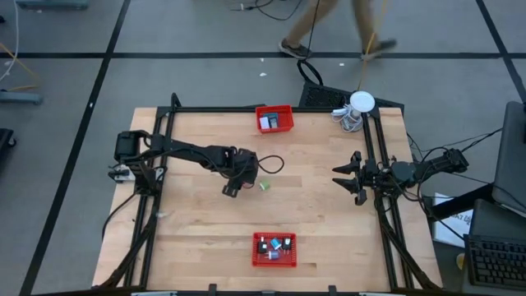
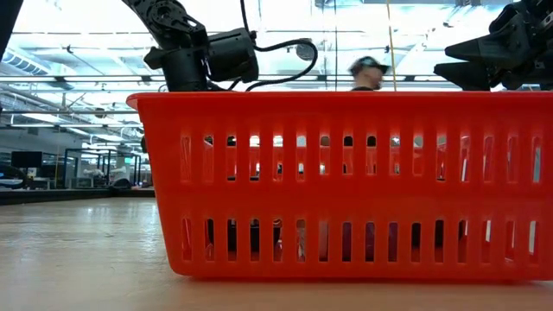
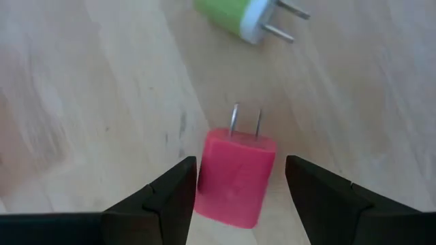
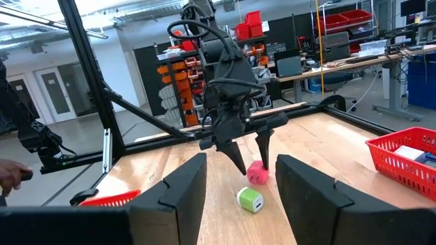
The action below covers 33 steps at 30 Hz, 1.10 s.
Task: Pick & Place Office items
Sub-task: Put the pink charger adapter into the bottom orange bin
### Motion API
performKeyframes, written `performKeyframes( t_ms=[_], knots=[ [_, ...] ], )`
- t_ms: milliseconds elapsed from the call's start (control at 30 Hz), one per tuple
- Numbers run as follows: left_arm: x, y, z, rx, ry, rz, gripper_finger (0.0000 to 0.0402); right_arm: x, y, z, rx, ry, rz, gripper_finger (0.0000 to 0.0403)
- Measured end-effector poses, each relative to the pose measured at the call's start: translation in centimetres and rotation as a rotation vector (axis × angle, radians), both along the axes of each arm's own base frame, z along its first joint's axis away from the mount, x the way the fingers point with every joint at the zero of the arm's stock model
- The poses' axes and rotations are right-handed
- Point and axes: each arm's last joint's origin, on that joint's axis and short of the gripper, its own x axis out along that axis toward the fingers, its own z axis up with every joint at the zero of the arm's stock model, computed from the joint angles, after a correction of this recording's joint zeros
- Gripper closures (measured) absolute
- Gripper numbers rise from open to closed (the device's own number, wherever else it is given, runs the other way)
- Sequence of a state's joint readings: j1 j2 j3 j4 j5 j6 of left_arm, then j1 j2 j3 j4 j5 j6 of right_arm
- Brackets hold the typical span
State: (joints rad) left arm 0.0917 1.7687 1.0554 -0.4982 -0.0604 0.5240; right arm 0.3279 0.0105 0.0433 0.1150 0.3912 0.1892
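Note:
A pink plug adapter (image 3: 236,178) lies flat on the wooden table, prongs pointing away from my left gripper (image 3: 240,204). That gripper is open and points down, one finger on each side of the plug; it is near the table's middle (image 1: 233,187). I cannot see any touch. A green and white plug adapter (image 3: 240,15) lies just beyond it (image 1: 265,186). The right wrist view shows the pink plug (image 4: 257,173) below the left fingers and the green plug (image 4: 250,199) nearer. My right gripper (image 1: 353,177) waits open by the right edge. The high view hides the pink plug under the gripper.
A red basket (image 1: 286,111) with items stands at the far edge, and another red basket (image 1: 274,261) with several small items sits at the near edge, filling the low view (image 2: 346,181). A white round object with cable (image 1: 360,105) lies at the far right corner. A person walks beyond the table.

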Motion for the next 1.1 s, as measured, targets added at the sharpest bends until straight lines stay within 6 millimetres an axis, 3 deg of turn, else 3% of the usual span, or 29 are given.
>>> performKeyframes(
  t_ms=[200,433,1100],
  knots=[
    [0.0,0.8,-0.1,-0.01,-0.002,0.031,0.0174,0.0,0.0,0.0,0.0,0.0,0.0,0.0238],
    [0.4,1.5,-2.0,-0.134,0.022,0.147,0.0174,0.0,0.0,0.0,0.0,0.0,0.0,0.0238],
    [0.7,1.5,-2.6,-0.332,-0.007,0.659,0.0174,0.0,0.0,0.0,0.0,0.0,0.0,0.0238]
  ],
)
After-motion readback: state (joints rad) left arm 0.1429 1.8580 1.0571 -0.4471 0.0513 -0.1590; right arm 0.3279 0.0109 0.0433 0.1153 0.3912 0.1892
